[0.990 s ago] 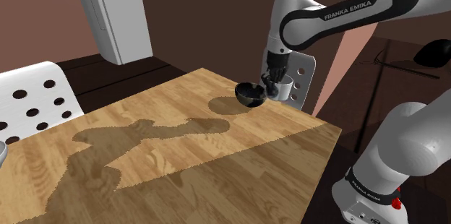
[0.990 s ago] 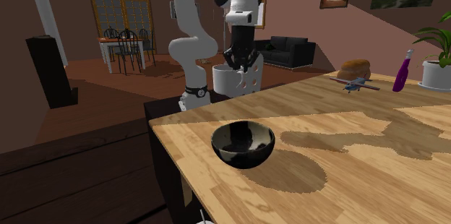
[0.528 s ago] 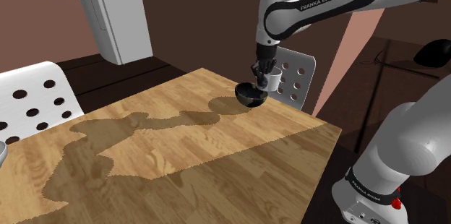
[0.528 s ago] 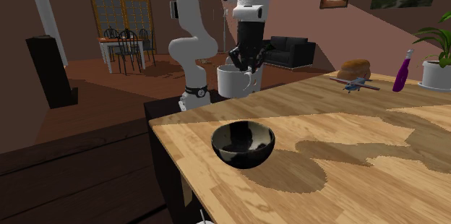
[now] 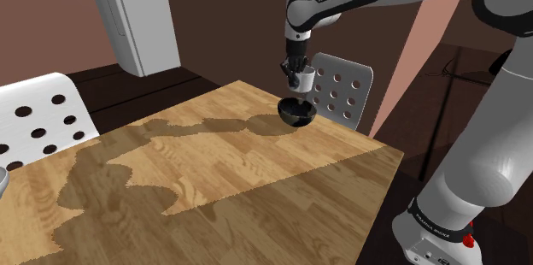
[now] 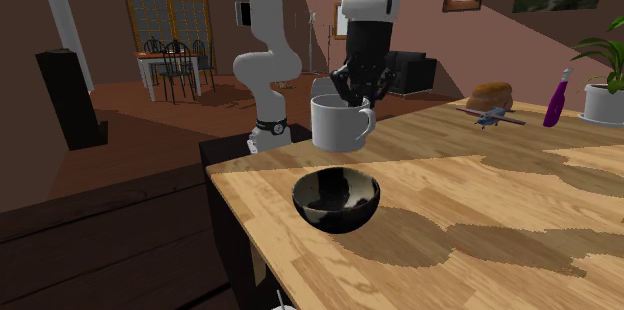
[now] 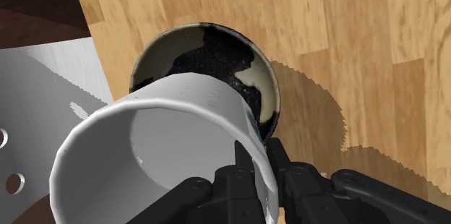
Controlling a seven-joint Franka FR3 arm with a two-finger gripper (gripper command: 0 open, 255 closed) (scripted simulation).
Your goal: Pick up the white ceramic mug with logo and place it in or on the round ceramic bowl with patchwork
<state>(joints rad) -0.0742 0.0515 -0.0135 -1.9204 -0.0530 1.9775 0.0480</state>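
A plain white mug (image 5: 300, 77) hangs in the air with my black gripper (image 5: 295, 67) shut on its rim. The mug (image 6: 337, 123) sits just above the dark round bowl (image 6: 336, 199), which rests near the table corner. In the wrist view the fingers (image 7: 239, 181) clasp the mug's wall (image 7: 173, 114) by the rim, one inside and one outside. The bowl (image 7: 209, 53) lies right beneath the mug, with dark and pale patches inside. In the shoulder view the bowl (image 5: 297, 112) stands directly under the gripper. No logo can be seen on the mug.
The wooden table (image 5: 239, 178) ends close behind the bowl, with a white perforated chair (image 5: 343, 91) beyond that edge. Another perforated chair (image 5: 43, 118) stands at the shoulder view's left. A loaf (image 6: 492, 94), toy plane (image 6: 490, 116), purple bottle (image 6: 555, 98) and potted plant (image 6: 606, 98) stand farther along the table.
The arm has lifted the mug and carried it from beside the bowl to a spot above it. The bowl has stayed in place.
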